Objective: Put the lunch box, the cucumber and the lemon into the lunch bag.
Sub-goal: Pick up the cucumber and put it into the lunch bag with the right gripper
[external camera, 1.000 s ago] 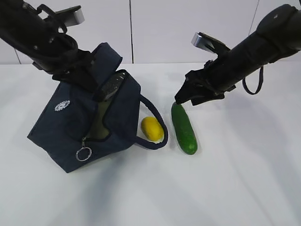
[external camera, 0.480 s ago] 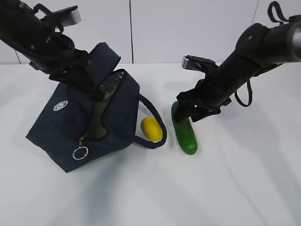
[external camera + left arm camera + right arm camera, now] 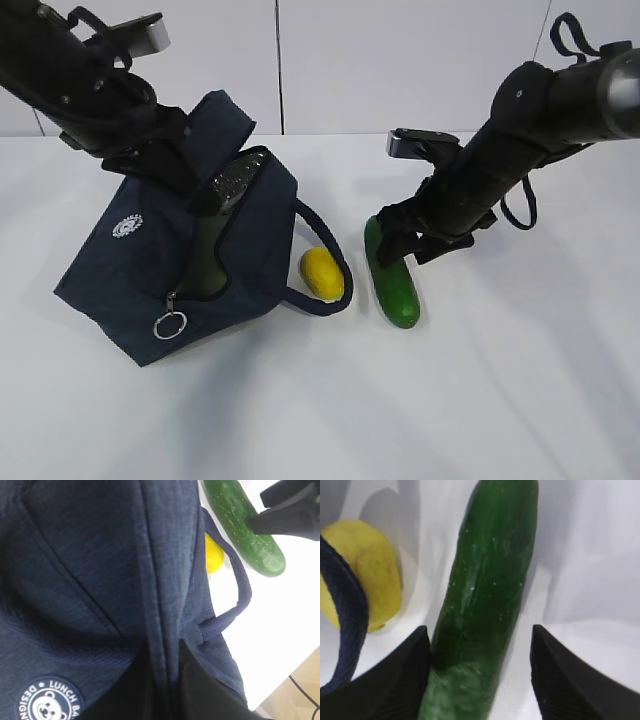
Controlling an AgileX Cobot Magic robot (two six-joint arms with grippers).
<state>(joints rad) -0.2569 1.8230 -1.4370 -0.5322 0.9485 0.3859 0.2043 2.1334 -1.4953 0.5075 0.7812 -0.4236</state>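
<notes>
- Step in hand: the cucumber, lying on the tabletop just beside the lemon, is straddled by the right end effector, jaws apart, one fingertip already touching it.
- The lunch bag is held up by the left end effector, clamped on its fabric.
- Next, closing and lifting are called for.
- Against the earlier frame, the right arm is seen lowered onto the cucumber.

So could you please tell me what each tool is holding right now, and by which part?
The left tool is shut on the dark navy fabric lunch bag's upper edge. The right tool straddles the glossy green cucumber, open, holding nothing.
</notes>
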